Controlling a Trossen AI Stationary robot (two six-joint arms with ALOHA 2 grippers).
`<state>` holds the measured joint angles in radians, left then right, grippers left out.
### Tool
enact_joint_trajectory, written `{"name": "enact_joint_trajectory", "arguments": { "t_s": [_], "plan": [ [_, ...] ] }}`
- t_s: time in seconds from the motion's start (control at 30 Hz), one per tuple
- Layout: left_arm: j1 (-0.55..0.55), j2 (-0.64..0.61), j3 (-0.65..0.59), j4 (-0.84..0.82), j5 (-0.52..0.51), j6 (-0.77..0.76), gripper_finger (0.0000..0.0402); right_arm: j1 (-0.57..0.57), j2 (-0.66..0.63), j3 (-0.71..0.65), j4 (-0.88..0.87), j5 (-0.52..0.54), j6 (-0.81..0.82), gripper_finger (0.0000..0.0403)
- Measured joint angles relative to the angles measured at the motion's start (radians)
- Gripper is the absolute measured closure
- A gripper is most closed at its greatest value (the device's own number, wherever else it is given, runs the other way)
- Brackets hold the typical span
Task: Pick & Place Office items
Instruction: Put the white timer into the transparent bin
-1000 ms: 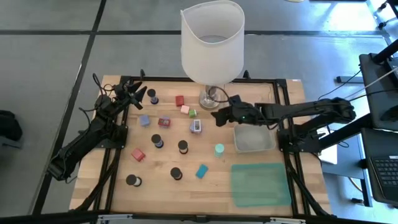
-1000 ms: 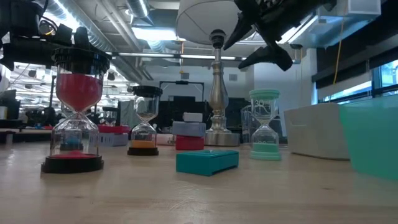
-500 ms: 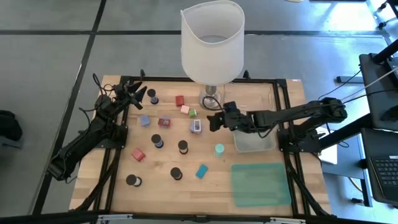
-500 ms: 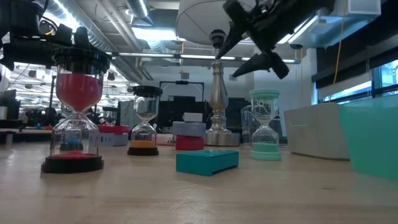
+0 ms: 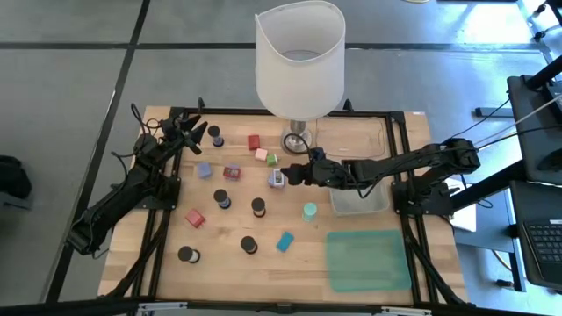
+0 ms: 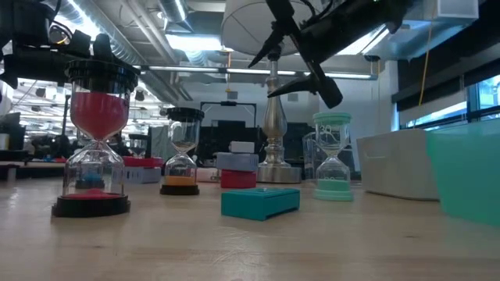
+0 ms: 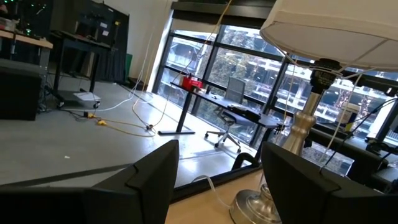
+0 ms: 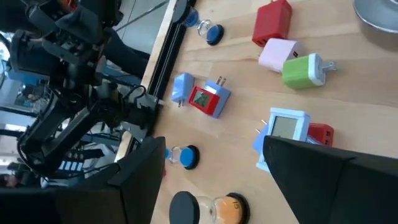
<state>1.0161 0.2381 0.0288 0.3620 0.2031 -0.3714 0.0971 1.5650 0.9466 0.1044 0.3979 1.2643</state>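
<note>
The office items stand and lie scattered on the wooden table (image 5: 228, 272): several black-capped sand timers, such as one at the table's middle (image 5: 258, 207), a mint-green timer (image 5: 309, 211), and small red (image 5: 254, 141), pink (image 5: 261, 154), green, blue and teal (image 5: 284, 241) blocks. My right gripper (image 5: 293, 174) is open and hovers above the table, just right of a light blue block (image 5: 277, 178), which also shows in the right wrist view (image 8: 285, 127). In the low view my right gripper (image 6: 269, 74) is well above the items. My left gripper (image 5: 191, 125) is open and waits at the far left.
A large white-shaded lamp (image 5: 299, 61) stands at the far middle, its metal base (image 5: 297, 139) close behind my right gripper. A clear tray (image 5: 351, 136) lies at the far right, a grey tray (image 5: 357, 197) at the right and a green bin (image 5: 367, 259) at the near right.
My right gripper has gone toward the table's left edge, from above the grey tray's far left corner to beside the light blue block, staying open and above the items. Nothing on the table has moved.
</note>
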Motion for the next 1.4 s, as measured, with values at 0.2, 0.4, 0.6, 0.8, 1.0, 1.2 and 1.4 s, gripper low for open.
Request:
{"name": "enact_joint_trajectory", "arguments": {
  "t_s": [0.2,0.4,0.6,0.8,1.0,1.2,1.4],
  "plan": [
    [0.000,0.000,0.000,0.000,0.000,0.000,0.0176,-0.001,0.000,0.000,0.003,-0.002,-0.015,0.0129],
    [0.000,0.000,0.000,0.000,0.000,0.000,0.0175,-0.001,0.018,0.016,-0.002,0.002,-0.025,0.0129],
    [0.000,0.000,0.000,0.001,0.000,0.000,0.0175,-0.001,0.100,0.164,-0.215,-0.025,-0.014,0.0129],
    [0.000,0.000,0.000,-0.003,0.000,0.000,0.0176,-0.011,0.173,0.319,-0.458,-0.029,0.005,0.0129],
    [0.000,0.000,0.000,-0.001,0.000,0.000,0.0176,-0.032,0.237,0.404,-0.587,-0.076,0.078,0.0129],
    [0.000,0.000,0.000,0.000,0.000,0.000,0.0176,-0.054,0.287,0.440,-0.580,-0.094,0.095,0.0129],
    [0.000,0.000,0.000,-0.001,0.000,0.000,0.0175,-0.063,0.296,0.444,-0.583,-0.103,0.134,0.0120]
  ]
}}
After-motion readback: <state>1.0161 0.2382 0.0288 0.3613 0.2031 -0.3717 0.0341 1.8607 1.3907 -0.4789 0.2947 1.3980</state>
